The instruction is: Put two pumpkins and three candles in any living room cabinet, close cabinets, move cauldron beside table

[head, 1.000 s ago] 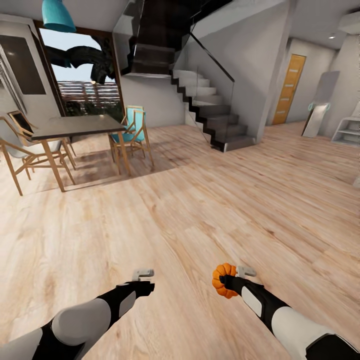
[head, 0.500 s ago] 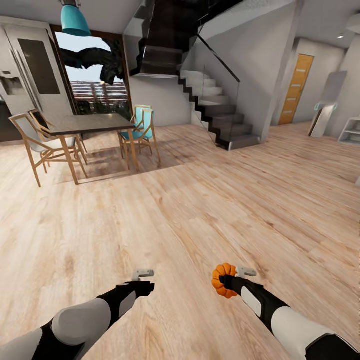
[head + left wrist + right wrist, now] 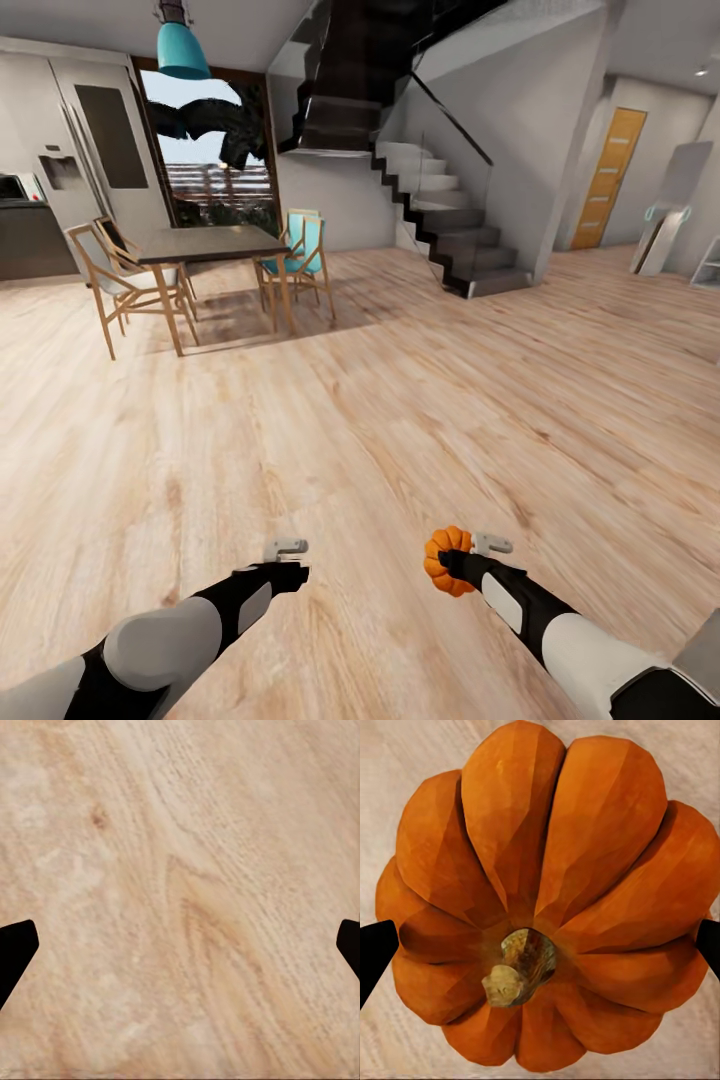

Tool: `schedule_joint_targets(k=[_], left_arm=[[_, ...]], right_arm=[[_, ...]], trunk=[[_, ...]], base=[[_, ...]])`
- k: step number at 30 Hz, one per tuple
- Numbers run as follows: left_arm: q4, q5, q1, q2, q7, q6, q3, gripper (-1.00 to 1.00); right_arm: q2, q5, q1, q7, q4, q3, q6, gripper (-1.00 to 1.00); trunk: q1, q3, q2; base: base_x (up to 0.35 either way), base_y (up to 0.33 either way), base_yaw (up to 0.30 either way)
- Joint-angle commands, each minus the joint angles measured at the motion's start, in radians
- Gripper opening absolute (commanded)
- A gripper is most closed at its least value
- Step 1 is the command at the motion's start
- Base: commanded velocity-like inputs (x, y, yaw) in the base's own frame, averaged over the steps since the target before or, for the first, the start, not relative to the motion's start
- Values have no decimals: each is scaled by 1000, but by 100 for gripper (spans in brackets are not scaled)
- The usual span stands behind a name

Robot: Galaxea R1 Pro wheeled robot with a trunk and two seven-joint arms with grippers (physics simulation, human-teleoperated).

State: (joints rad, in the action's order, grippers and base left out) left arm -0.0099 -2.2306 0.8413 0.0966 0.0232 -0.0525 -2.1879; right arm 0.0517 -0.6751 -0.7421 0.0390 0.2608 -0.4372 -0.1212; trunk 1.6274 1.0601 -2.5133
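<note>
- My right end effector [image 3: 452, 562] is clenched on one pumpkin [image 3: 547, 900], fingers at opposite flanks, stem facing the wrist camera; the pumpkin hangs above the plank floor [image 3: 400, 420].
- Handling, as I judge it: a light, rigid, ribbed body; the grooves between ribs should seat the fingers, so a grasp across the widest girth is safest, not the stem.
- My left end effector [image 3: 287, 560] is released and carries nothing, over bare floor.
- Beyond: a dining table [image 3: 205, 243] with chairs [image 3: 300, 255], a staircase [image 3: 440, 215], an orange door [image 3: 610, 175].
</note>
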Motion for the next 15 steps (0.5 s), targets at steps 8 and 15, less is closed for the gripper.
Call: schedule_joint_targets(k=[8,15], left_arm=[[-2,-9,1,0,2,-3,-10,100],[-2,-8,1,1,1,-3,-10,100]], right_arm=[[3,-5,0,-3,3,-5,-5,-100],[2,-4,0,3,3,-6,-5,-100]], trunk=[[-1,1,0],[-1,1,0]], base=[[-332,21,22],[-331,1,9]])
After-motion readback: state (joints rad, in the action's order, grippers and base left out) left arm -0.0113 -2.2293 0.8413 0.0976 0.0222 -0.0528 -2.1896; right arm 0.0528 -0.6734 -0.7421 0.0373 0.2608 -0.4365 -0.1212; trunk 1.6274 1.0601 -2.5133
